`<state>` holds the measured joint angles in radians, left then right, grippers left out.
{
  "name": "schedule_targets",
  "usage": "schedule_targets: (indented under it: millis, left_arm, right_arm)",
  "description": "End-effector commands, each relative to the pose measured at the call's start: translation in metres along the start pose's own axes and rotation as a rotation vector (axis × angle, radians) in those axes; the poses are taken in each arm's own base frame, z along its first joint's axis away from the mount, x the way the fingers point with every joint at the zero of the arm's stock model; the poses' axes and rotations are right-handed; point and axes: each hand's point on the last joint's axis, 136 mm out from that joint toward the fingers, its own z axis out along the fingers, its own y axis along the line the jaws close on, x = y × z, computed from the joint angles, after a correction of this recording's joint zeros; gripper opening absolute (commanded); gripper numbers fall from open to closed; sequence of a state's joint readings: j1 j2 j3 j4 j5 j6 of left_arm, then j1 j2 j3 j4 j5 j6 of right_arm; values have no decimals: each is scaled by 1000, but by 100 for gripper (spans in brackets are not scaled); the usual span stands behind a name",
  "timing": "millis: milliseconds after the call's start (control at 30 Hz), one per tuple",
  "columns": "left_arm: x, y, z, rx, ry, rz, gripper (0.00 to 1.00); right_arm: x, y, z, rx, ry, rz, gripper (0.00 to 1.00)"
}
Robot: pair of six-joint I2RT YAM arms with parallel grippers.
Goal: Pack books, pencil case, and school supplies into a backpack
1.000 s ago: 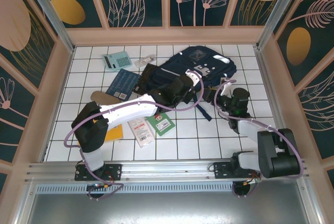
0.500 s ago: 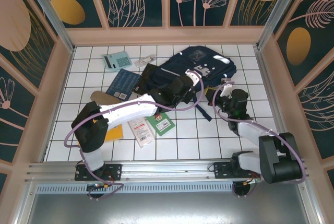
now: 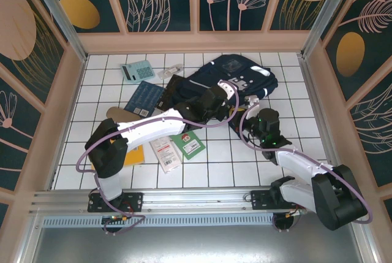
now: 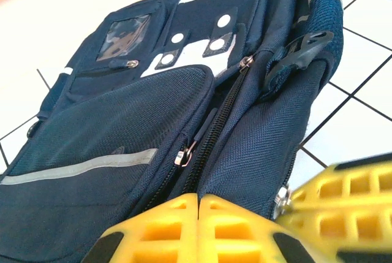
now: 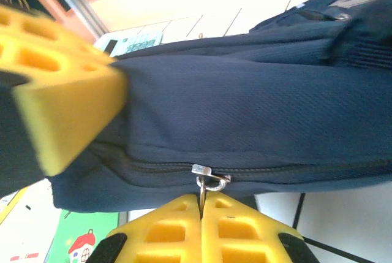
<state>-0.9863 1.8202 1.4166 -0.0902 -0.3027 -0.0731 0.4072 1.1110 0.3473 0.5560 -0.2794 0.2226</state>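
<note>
**Finding 1, change.** Over the last second the right gripper (image 3: 248, 125) has swung left from a position beside the backpack (image 3: 240, 74) to its near right edge. Its jaws, part open then, are now pressed together. The left arm has barely moved.

**Finding 2, right gripper.** In the right wrist view the right gripper (image 5: 200, 206) is fully closed. The thin metal zip pull (image 5: 208, 181) hangs from its slider straight down into the seam between the 2 fingers, so it is pinched there. The zip line along the backpack (image 5: 257, 110) looks closed.

**Finding 3, left gripper.** The left gripper (image 3: 215, 100) sits on the near edge of the backpack. In the left wrist view the left gripper (image 4: 199, 211) is closed with no gap, right against the navy fabric where the zip seam runs down. Whether fabric is caught between the fingers cannot be told.

**Finding 4, items.** The backpack lies flat at the far right of the tiled table (image 3: 214, 166). Still outside it are the calculator (image 3: 136, 70), dark blue book (image 3: 144, 97), pencil case (image 3: 118, 114), green book (image 3: 188, 146) and white-and-red pack (image 3: 165, 153).

**Assessment.** Packing has not begun. With the pull secured, the bag looks ready to be unzipped.
</note>
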Motion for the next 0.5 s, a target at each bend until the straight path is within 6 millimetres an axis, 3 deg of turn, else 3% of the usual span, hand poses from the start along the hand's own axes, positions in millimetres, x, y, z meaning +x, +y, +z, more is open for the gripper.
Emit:
schedule_targets:
  millis: [0, 200, 467]
  left_arm:
    - [-52, -7, -7, 47, -146, -89, 0]
    - [-56, -12, -1, 72, -150, -132, 0]
    - [-64, -11, 15, 80, -131, -246, 0]
  right_arm:
    - [-4, 26, 2, -64, 8, -71, 0]
    - [4, 53, 11, -131, 24, -80, 0]
    - [12, 55, 8, -105, -4, -84, 0]
